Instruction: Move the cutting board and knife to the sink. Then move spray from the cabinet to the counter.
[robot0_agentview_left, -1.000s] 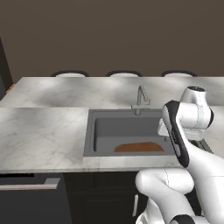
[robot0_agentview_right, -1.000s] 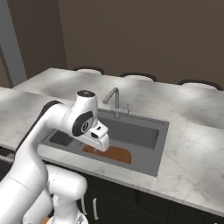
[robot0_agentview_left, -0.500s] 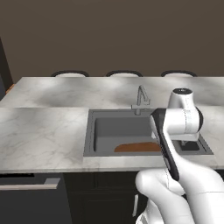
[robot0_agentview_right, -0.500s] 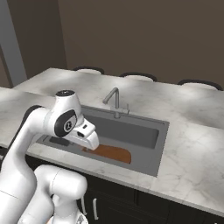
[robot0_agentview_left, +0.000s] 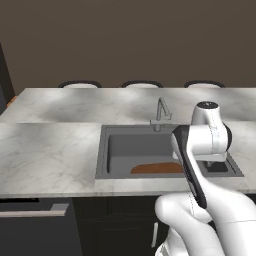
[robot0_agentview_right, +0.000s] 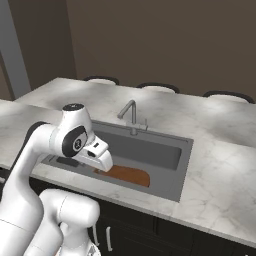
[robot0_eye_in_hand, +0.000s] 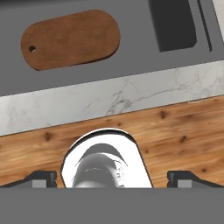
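Observation:
The cutting board (robot0_agentview_left: 157, 168) (robot0_agentview_right: 125, 175) (robot0_eye_in_hand: 70, 39), a reddish-brown oblong with a hole at one end, lies flat on the floor of the dark grey sink (robot0_agentview_left: 125, 145) (robot0_agentview_right: 165, 152) near its front wall. My gripper (robot0_eye_in_hand: 114, 178) (robot0_agentview_right: 103, 160) hangs open and empty above the counter's front edge, pointing down, near the board's end and apart from it. Its fingertips (robot0_eye_in_hand: 41, 178) stand wide apart. Marble counter (robot0_agentview_left: 50, 150) (robot0_eye_in_hand: 109, 103) surrounds the sink. The knife and the spray are out of view.
A thin silver faucet (robot0_agentview_left: 161, 112) (robot0_agentview_right: 131, 112) rises behind the basin. A dark rectangular recess (robot0_eye_in_hand: 173, 26) sits in the sink floor beside the board. Three stool backs (robot0_agentview_left: 141, 84) line the counter's far side. Wooden floor (robot0_eye_in_hand: 183, 131) lies below the counter edge.
The arm has swung back from the sink toward the counter's front edge, carrying the open hand away from over the board. The board has stayed in the sink.

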